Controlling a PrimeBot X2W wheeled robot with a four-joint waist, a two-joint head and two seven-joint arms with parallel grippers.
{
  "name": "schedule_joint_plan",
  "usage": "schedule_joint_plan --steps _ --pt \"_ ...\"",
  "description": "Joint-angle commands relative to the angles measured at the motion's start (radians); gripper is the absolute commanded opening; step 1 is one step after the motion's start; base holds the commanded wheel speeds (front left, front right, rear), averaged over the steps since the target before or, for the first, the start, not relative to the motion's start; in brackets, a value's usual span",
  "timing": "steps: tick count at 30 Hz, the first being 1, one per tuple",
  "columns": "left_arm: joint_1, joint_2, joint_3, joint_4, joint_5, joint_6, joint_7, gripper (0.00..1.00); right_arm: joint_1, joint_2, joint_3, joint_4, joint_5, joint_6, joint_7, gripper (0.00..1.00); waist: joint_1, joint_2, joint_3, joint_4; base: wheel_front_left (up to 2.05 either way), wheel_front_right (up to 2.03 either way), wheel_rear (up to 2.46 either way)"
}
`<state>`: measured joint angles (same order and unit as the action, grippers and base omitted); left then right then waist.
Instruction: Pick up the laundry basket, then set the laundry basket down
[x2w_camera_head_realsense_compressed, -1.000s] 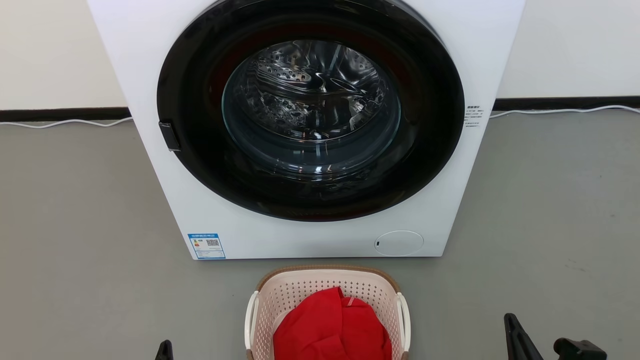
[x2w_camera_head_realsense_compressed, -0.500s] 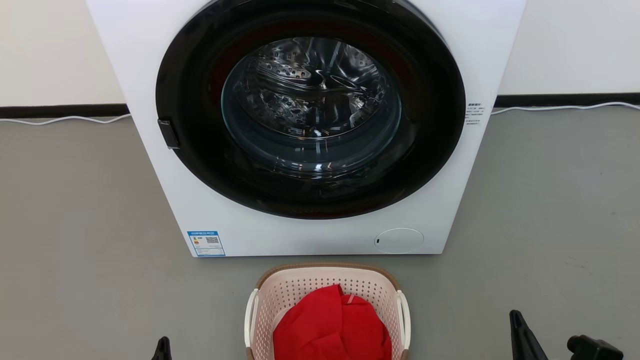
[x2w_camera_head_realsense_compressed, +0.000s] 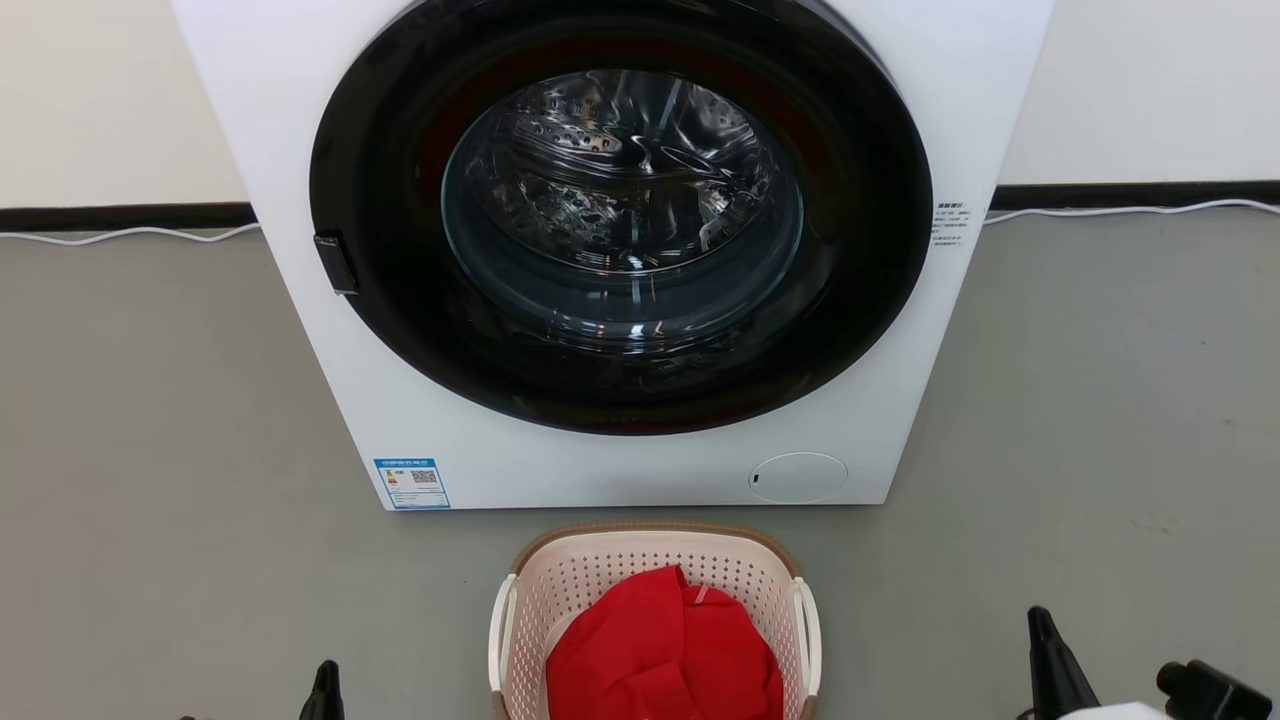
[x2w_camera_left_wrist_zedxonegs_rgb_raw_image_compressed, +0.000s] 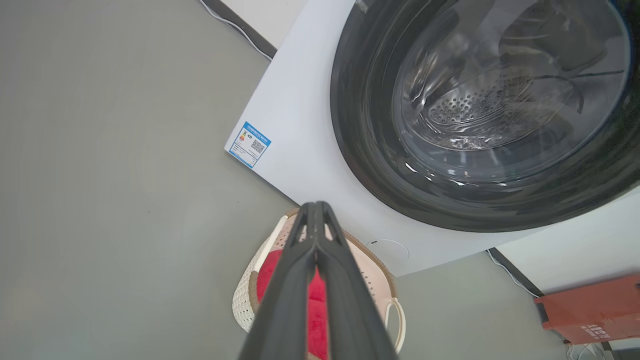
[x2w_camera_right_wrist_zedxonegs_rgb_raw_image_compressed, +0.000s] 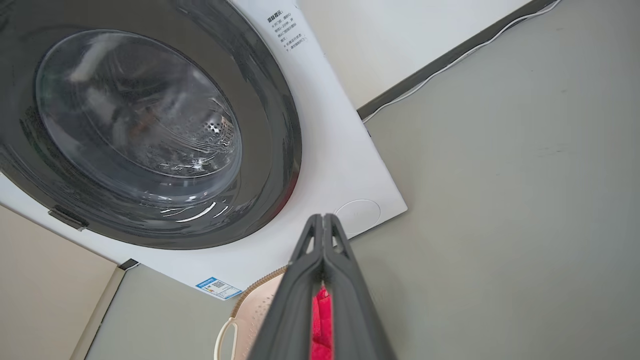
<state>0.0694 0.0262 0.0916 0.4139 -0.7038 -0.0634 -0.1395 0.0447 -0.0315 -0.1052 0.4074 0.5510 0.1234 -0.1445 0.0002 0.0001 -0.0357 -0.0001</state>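
Between the two sets of fingers, on the floor (x2w_camera_head_realsense_compressed: 150, 450) before the washer (x2w_camera_head_realsense_compressed: 600, 480): laundry basket (x2w_camera_head_realsense_compressed: 600, 575), red cloth (x2w_camera_head_realsense_compressed: 660, 650) inside, not yet lifted. Left gripper (x2w_camera_left_wrist_zedxonegs_rgb_raw_image_compressed: 315, 215) and right gripper (x2w_camera_right_wrist_zedxonegs_rgb_raw_image_compressed: 324, 225): fingers pressed together, nothing held. Risk judged: unless the fingers are opened, the handles (x2w_camera_head_realsense_compressed: 497, 635) are missed; the basket is tipped by an uneven lift and the cloth spilled.

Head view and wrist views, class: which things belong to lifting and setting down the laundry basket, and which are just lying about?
Belong to the job: laundry basket, left gripper, right gripper (both shut).

Just lying about: washer, its blue label, red cloth inside the basket, white cable, orange box.
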Motion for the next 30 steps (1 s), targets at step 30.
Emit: schedule_joint_plan --steps 30 --pt "-0.096 0.014 0.012 -0.076 -0.315 -0.031 0.086 0.0 -0.084 -0.013 -0.002 -0.075 0.366 0.004 0.089 0.0 -0.0001 -0.0001 0.013 0.0 0.0 0.0 0.0"
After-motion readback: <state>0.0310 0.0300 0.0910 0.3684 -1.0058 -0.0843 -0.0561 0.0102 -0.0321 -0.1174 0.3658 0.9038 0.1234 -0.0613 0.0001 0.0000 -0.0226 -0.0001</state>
